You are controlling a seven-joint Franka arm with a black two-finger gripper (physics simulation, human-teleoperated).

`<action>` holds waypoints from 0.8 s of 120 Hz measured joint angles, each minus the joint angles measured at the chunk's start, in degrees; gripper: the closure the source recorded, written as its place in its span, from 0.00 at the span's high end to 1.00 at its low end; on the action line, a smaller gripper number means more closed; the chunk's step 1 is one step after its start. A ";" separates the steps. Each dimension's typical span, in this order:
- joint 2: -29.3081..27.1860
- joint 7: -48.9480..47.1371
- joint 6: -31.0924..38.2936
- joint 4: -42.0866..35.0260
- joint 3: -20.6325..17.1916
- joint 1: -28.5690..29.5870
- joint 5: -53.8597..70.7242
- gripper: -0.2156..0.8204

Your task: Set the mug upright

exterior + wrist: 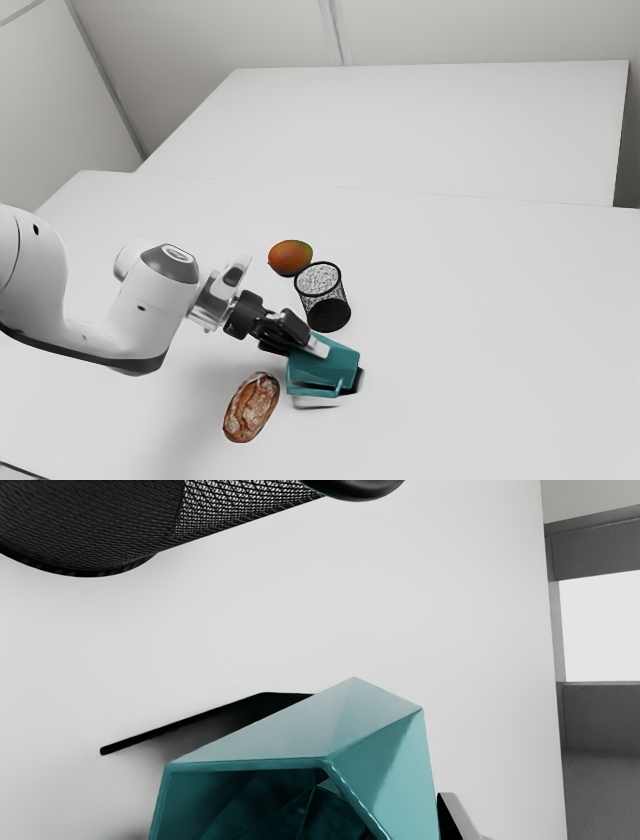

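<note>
Nearest you in the exterior view is the brown loaf of bread (251, 407), lying on the white desk (480, 330) just beside the mug, towards the exterior view's left. Take the teal mug (338, 366) as your landmark: it is tipped over rather than upright, and in the wrist view you look into its mouth, which faces your end effector. Its handle (342, 387) is on the near side in the exterior view. Your end effector (313, 346) is right at the mug, with the arm (150, 300) reaching in from the exterior view's left. You can't tell from here how far open it is, or whether it has hold of the mug. Beyond the mug you have the black mesh holder (324, 298), near it but apart. Farther from the mug, just past the holder, is the orange-and-green mango (290, 257). Farthest out, well beyond the mug, you see another white surface (430, 120) and the pale wall (200, 30).
</note>
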 joint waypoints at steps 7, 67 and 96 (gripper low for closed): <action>-0.06 0.16 0.09 0.01 -0.22 0.06 0.05 0.12; -5.20 -0.22 1.40 0.62 -5.41 0.02 0.33 0.04; -14.47 -4.96 3.31 0.45 -9.44 0.75 9.06 0.04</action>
